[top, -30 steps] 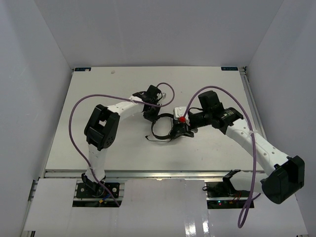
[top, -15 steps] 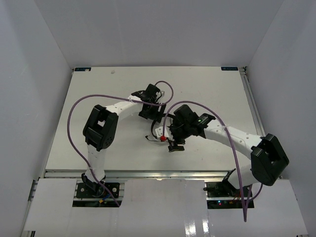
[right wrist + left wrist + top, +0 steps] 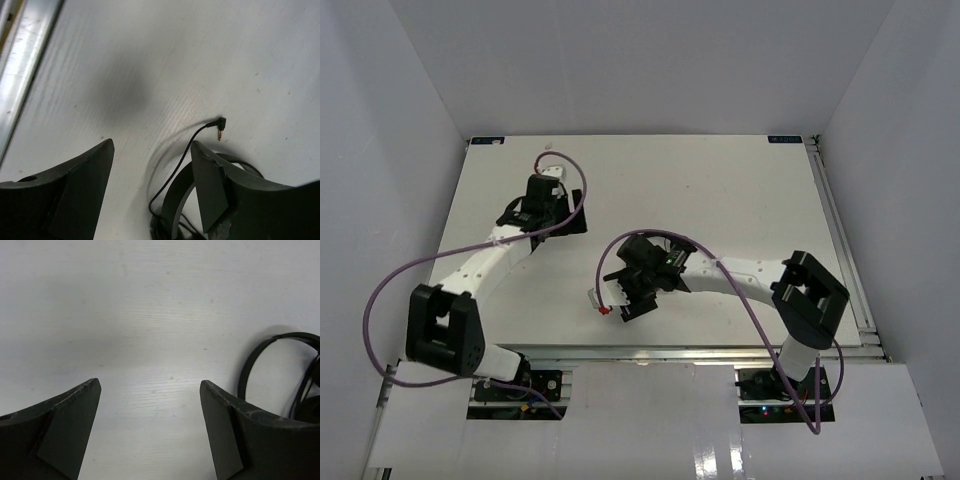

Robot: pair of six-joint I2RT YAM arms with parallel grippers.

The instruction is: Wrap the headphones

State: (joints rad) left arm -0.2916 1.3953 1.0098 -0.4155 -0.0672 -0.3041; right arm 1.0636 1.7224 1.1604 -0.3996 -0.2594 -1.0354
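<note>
With both arms reaching out over the white table (image 3: 720, 180), the headphones (image 3: 175, 197) lie flat on the tabletop, toward the near edge and about mid-width. In the top view the right wrist covers most of them.

Right gripper (image 3: 152, 144): jaws spread wide and gripping nothing. It is poised directly above the headphones. In the right wrist view the dark headband curves up between the two fingers, closer to the right-hand finger (image 3: 220, 195); I cannot tell whether the two touch. The thin black cable (image 3: 172, 172) loops loosely through the gap. It ends in a small angled plug (image 3: 220, 129) that rests on the table just beyond the fingertips. A metal rail (image 3: 25, 75) at the table edge shows in the upper left corner of that view.

Left gripper (image 3: 150, 385): jaws fully apart, with only bare tabletop between them. It sits well apart from the right gripper, farther back and to the left. In the left wrist view only an arc of the headband and a bit of cable show at the right edge, beside the right-hand finger (image 3: 250, 440) and outside the gap.

Purple robot cables (image 3: 380, 290) arch over each arm.
</note>
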